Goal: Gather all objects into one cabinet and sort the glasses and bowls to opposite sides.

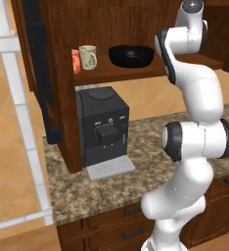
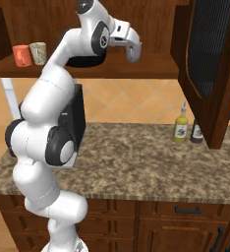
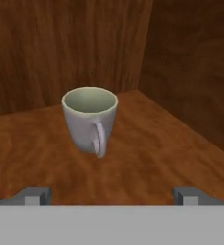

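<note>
Plainly, partly hidden: the grey mug (image 3: 91,119) stands in the hand view and the right base view, in the far right corner of the cabinet (image 1: 116,22) shelf; from the left base view the arm covers that corner.
Cut off: the black bowl (image 1: 131,55) shows whole in the left base view, but in the right base view only a dark sliver of it shows under the arm's elbow.
Half hidden: the orange-red cup (image 1: 76,61) sits left of the cream mug (image 1: 88,57) in the left base view, touching or nearly so; I cannot tell which.
Gripper (image 2: 132,50): jaws spread wide, nothing between them, hanging over the shelf short of the grey mug.
Shapes: grey mug is a rounded tumbler, upright, handle turned toward the camera; the bowl is wide, shallow and glossy.
Materials: dark brown wood grain on shelf and walls; speckled granite counter (image 1: 136,176).
Door (image 2: 205,59): swung open at right, dark inset panel.
Counter items: black coffee machine (image 1: 103,125), boxy; yellow sauce bottle (image 2: 180,126) beside a darker bottle (image 2: 196,132), partly behind the door.
</note>
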